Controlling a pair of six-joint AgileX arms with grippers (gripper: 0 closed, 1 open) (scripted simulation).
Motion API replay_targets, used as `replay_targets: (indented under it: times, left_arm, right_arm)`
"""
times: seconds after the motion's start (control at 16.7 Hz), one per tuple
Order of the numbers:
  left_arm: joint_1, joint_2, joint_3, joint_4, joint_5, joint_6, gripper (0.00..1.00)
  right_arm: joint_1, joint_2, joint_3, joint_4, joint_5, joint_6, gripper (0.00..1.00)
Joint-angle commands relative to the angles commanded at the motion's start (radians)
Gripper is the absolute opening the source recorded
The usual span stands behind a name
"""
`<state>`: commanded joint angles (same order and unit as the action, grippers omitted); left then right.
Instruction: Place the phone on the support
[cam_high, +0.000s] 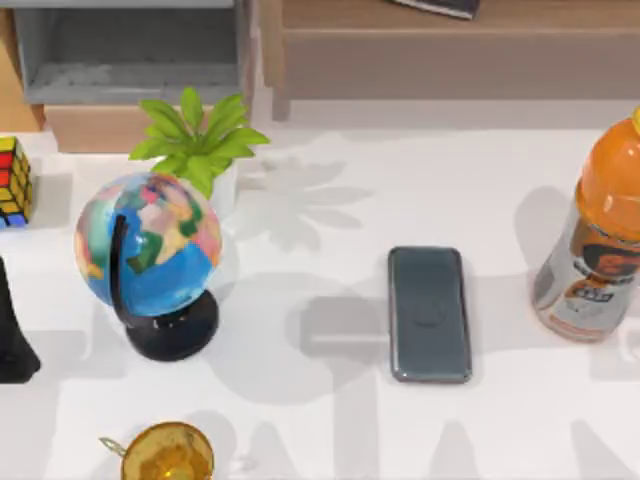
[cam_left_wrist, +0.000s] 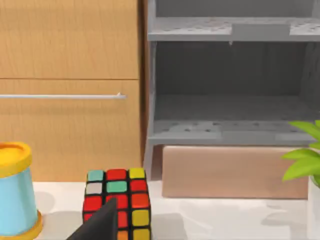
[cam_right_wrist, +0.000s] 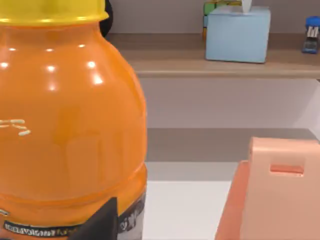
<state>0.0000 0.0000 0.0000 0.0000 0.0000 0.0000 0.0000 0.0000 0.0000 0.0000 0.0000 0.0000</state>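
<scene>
Peach support (cam_right_wrist: 272, 192) by bottle (cam_right_wrist: 65, 125), right wrist.

One overhead camera, two low wrist cameras.
The top view looks down at a slant on the table (cam_high: 330, 410). The left wrist view sits low, facing the cube (cam_left_wrist: 117, 202), shared with the top view (cam_high: 13, 181). The right wrist view is close against the bottle (cam_right_wrist: 65, 130), also seen from above (cam_high: 595, 245).

I see the phone (cam_high: 430, 314) as glossy dark glass on my matt white table (cam_high: 330, 420). The globe (cam_high: 150, 245) shines like smooth plastic. The orange bottle (cam_right_wrist: 65, 130) gleams, probably plastic. The cabinet front (cam_left_wrist: 70, 80) looks like grained wood.
</scene>
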Motion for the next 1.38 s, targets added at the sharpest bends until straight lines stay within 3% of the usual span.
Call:
replay_targets:
  times: [0.24,0.54,1.02,1.38]
  left_arm:
    - [0.0,0.0,0.0,0.0,0.0,0.0,1.0]
    - [0.0,0.0,0.0,0.0,0.0,0.0,1.0]
    - [0.0,0.0,0.0,0.0,0.0,0.0,1.0]
    - [0.0,0.0,0.0,0.0,0.0,0.0,1.0]
  right_arm:
    - [0.023,0.03,0.031,-0.029,0.006,0.021,1.0]
    - [0.204,0.28,0.292,-0.242,0.026,0.17,1.0]
    - [0.567,1.062,1.013,-0.727,0.028,0.47,1.0]
    - [0.654,1.705,1.441,-0.982,0.023,0.605,1.0]
